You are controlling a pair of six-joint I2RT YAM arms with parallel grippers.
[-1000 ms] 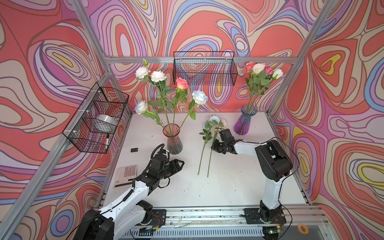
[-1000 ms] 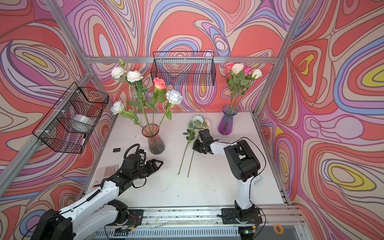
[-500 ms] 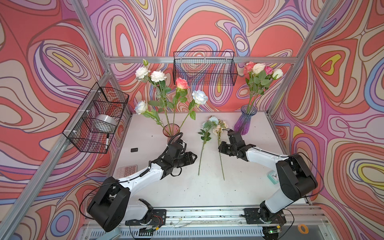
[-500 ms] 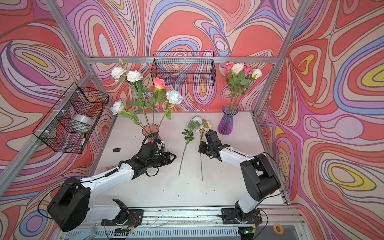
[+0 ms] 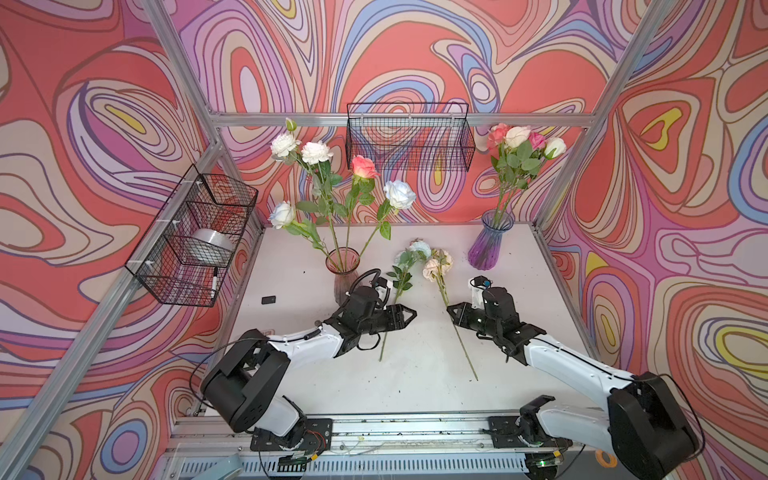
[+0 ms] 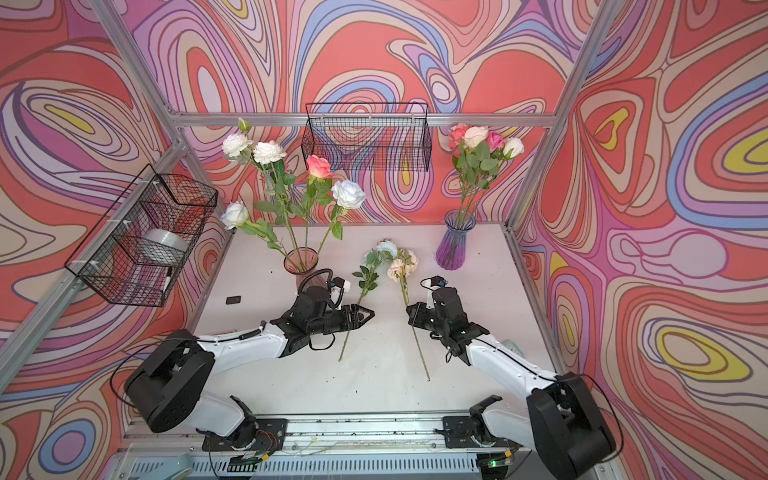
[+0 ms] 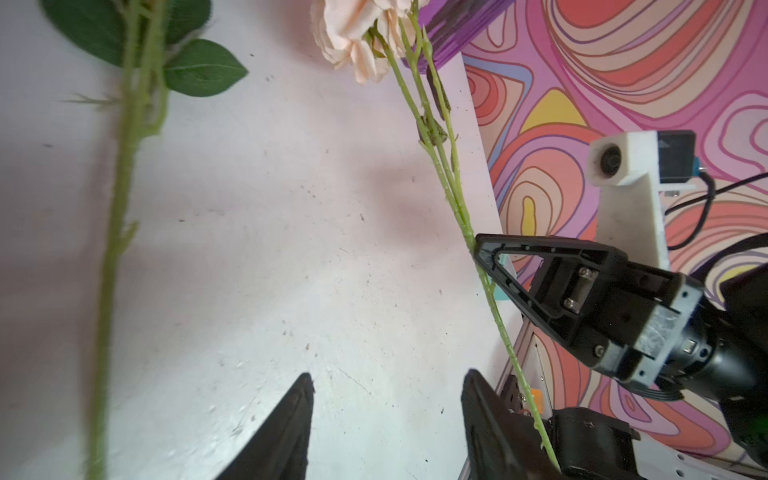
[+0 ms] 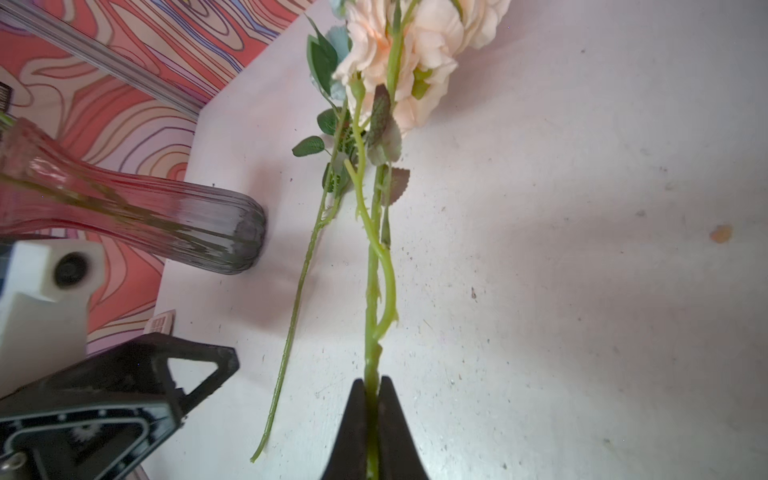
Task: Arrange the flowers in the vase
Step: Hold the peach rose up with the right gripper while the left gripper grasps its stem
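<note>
Right wrist view: the right gripper (image 8: 372,390) is pinching the cream flower (image 8: 415,54) about midway along its stem, jaws closed tight on it, with the bloom well ahead of the tips. Over the last second it has been dragging that stem away from the pale blue flower (image 5: 419,248). The two are now lying apart, so each looks free to lift alone. The left gripper (image 5: 409,316) has swung in, jaws open and empty. The blue flower's stem is passing just outside one finger, not between them, and the pink vase (image 5: 343,266) is standing near, back by its wrist.
</note>
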